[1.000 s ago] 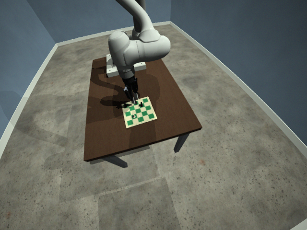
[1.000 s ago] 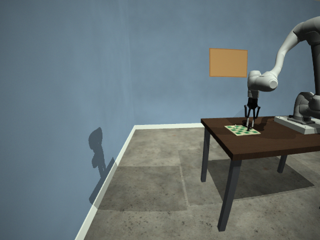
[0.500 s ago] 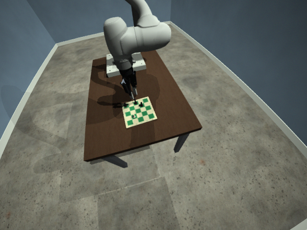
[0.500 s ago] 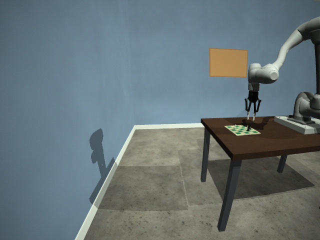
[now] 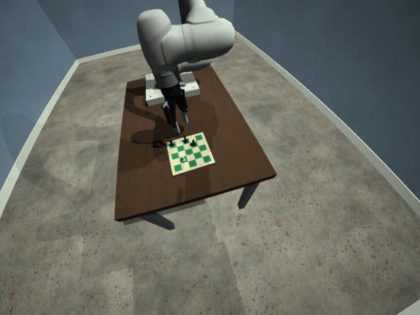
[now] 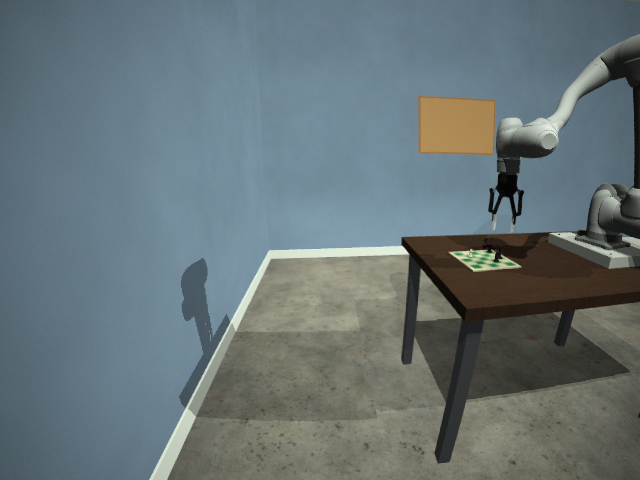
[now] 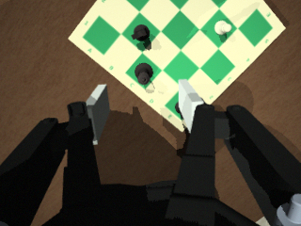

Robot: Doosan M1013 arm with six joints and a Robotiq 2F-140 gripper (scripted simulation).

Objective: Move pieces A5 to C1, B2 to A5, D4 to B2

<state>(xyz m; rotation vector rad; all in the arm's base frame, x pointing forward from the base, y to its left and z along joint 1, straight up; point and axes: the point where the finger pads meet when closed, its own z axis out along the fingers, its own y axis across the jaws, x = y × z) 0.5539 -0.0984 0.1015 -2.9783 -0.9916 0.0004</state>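
The green and cream chessboard (image 5: 205, 158) (image 6: 509, 264) (image 7: 182, 28) lies on the brown table (image 5: 152, 189) (image 6: 542, 289) (image 7: 51, 38). Two black pieces stand along the board edge nearest the robot base: one (image 5: 171, 144) at the corner, mostly hidden behind the right finger in the wrist view, and one (image 5: 193, 142) (image 7: 142, 34) (image 6: 497, 254) further along; a third stands one row further in. A white piece (image 5: 183, 158) (image 6: 470, 253) (image 7: 221, 26) stands further in on the board. My gripper (image 5: 180, 123) (image 6: 503, 225) (image 7: 143, 95) hangs well above that board edge, open and empty. The edge letters are too small to read.
The robot's grey base plate (image 5: 152, 96) (image 6: 589, 248) sits at the table's far end. An orange panel (image 6: 456, 125) hangs on the blue wall behind. The table edges drop to a concrete floor.
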